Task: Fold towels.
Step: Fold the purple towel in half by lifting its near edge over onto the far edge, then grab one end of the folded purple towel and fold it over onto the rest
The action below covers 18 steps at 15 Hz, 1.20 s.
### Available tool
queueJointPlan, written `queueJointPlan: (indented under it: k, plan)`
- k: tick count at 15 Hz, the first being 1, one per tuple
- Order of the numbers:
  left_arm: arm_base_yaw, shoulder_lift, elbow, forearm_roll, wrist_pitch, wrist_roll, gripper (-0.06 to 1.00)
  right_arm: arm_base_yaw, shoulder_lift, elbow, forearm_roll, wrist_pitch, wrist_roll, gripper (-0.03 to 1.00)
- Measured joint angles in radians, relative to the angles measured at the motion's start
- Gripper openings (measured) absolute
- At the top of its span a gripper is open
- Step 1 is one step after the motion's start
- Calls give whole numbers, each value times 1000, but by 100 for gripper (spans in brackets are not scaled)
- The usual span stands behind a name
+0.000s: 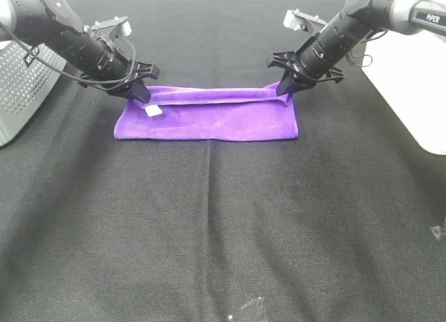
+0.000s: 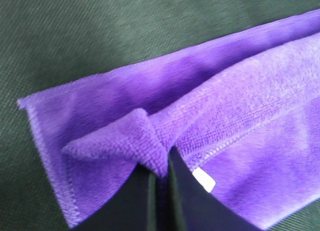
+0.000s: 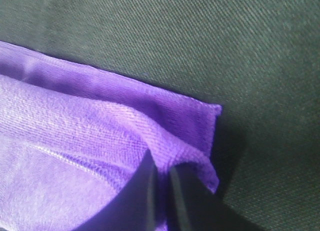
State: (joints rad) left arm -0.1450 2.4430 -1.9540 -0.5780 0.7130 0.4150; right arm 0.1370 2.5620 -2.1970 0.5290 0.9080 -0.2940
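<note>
The towel (image 1: 209, 120) lies on the black-covered desk (image 1: 223, 231) in the upper middle of the high view, a long purple band running left to right. Its near edge rests flat on the desk. Its far edge lies flat too, but an upper layer just in front of it is lifted a little and pulled into a straight ridge between the two arms.

The left arm (image 1: 83, 47) comes down from the upper left of the frame. The left jaws are clamped on this upper layer, just in from the towel's far left corner. In the left wrist view, they are pressed together on a bunched fold of towel (image 2: 135, 136). The white tag (image 2: 204, 179) sits just beside them; in the high view the tag (image 1: 153, 111) shows near the towel's left end.

The right arm (image 1: 334, 36) comes down from the upper right. The right jaws are clamped on the same layer, just in from the far right corner. The right wrist view shows them closed on the towel (image 3: 100, 136) at its hemmed edge, close to the corner.

A grey perforated box (image 1: 21, 92) stands at the left edge of the high view, and a white object (image 1: 411, 92) at the right edge. Both are well apart from the towel.
</note>
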Motion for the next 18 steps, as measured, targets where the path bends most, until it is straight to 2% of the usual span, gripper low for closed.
queueJointPlan:
  k: [3,6,7,9,11,12,13,14,15,18]
  plan:
    - [11,0,0,2,-12,2,25,0,0,0,-9,-1,0,20]
    - [27,0,0,3,-12,-6,45,-1,0,0,-63,-2,26,44]
    - [27,0,0,3,-12,-6,45,-1,0,0,-63,-2,26,44]
    - [28,6,0,7,-12,-30,58,-1,0,0,-136,-5,83,62]
    - [28,8,0,22,4,-69,69,-2,0,-19,-200,24,121,75]
    - [30,8,0,30,30,-76,72,-2,0,-51,-210,64,130,76]
    - [40,8,0,47,92,-80,74,-2,-2,-110,-211,166,133,77]
    - [50,8,0,54,137,-80,74,-2,-3,-127,-211,198,133,78]
    - [64,8,0,64,174,-80,74,-2,-7,-185,-214,283,133,78]
    - [107,7,-5,73,272,-100,74,-2,-58,-210,-224,299,154,78]
